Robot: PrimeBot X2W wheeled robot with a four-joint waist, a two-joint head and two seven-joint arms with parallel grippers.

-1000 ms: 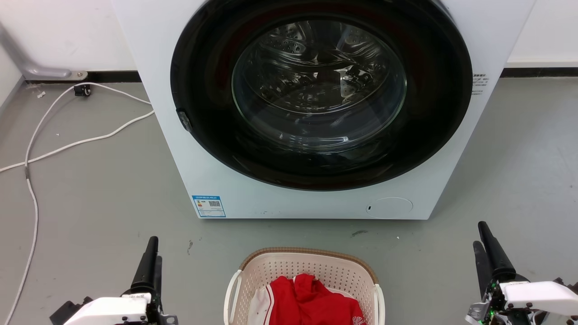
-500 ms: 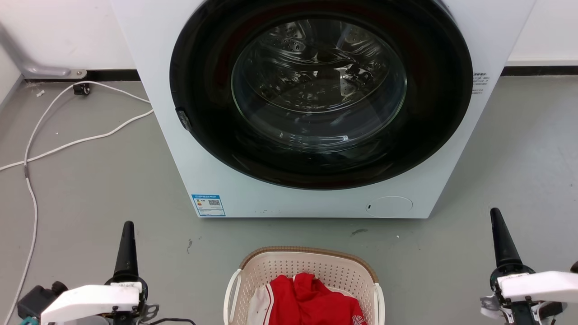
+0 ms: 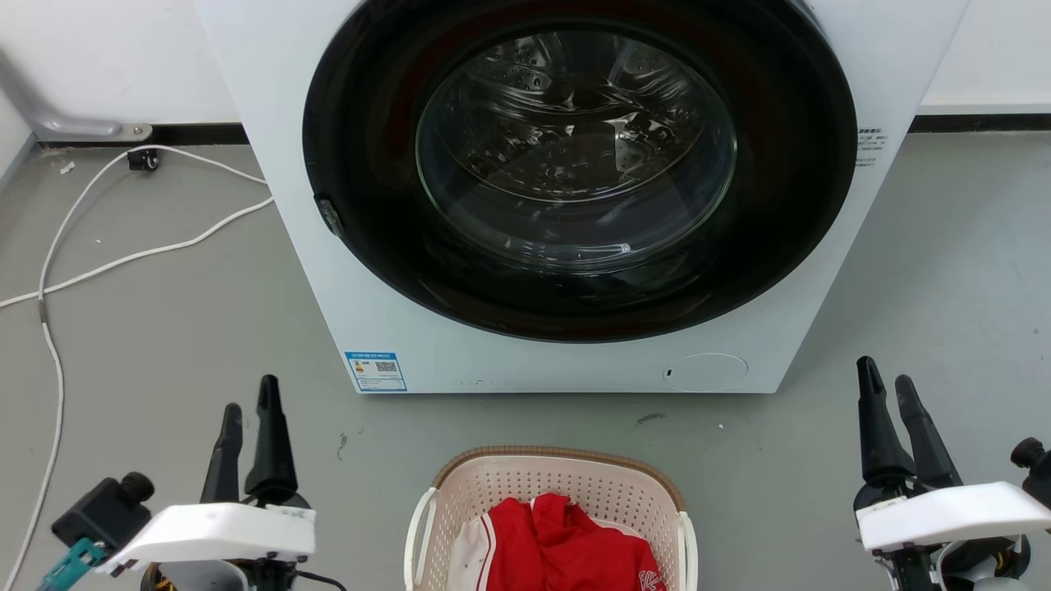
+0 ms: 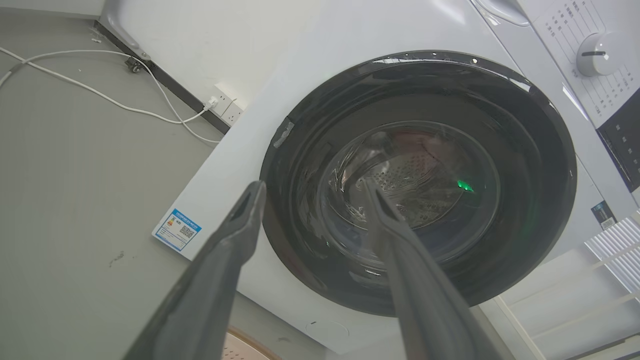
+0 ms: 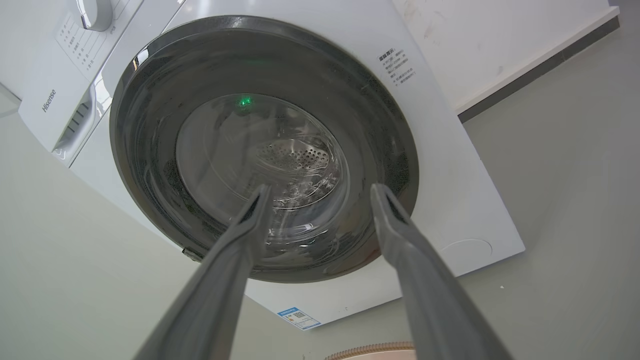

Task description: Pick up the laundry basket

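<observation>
On the grey floor (image 3: 164, 353), at six o'clock, sat the cream perforated plastic laundry basket (image 3: 575, 484) holding red cloth (image 3: 566, 542), perhaps a shirt. The left pincer (image 3: 249, 396) at eight and right pincer (image 3: 883, 371) at four flanked it, both spread, seemingly for its white loop handles (image 3: 419, 525).

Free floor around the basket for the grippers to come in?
Bare floor either side of the laundry basket, out to the left gripper and the right gripper. Narrower bare strip between its rim and the washer. Crowded: white cable along the far left; red clothing inside the basket.
</observation>
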